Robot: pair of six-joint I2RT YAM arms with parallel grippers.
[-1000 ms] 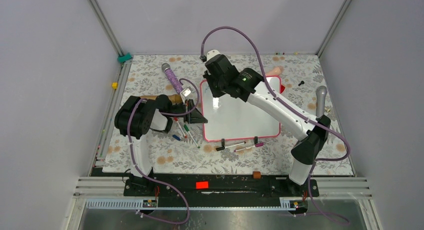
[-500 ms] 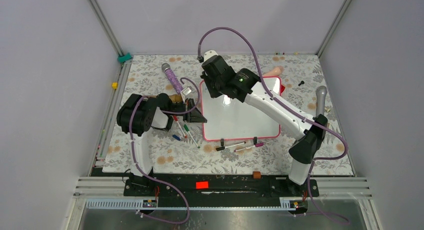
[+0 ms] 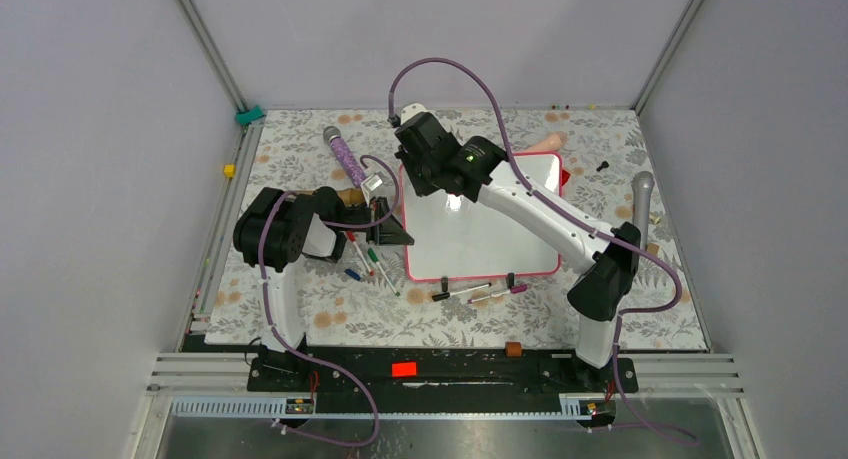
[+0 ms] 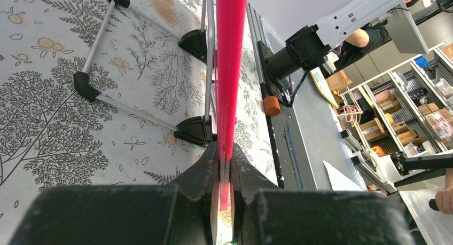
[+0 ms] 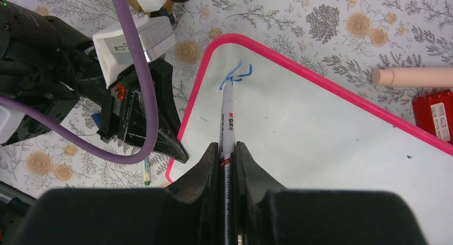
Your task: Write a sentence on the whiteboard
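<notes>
Bearing whiteboard (image 3: 490, 241), floral tabletop (image 3: 300, 314), seemingly lilac-walled.

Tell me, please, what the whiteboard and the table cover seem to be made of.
The whiteboard: glossy white face with a light glare, probably coated sheet; pink rim looks like smooth plastic. The table cover: matte floral print, perhaps cloth or vinyl.
</notes>
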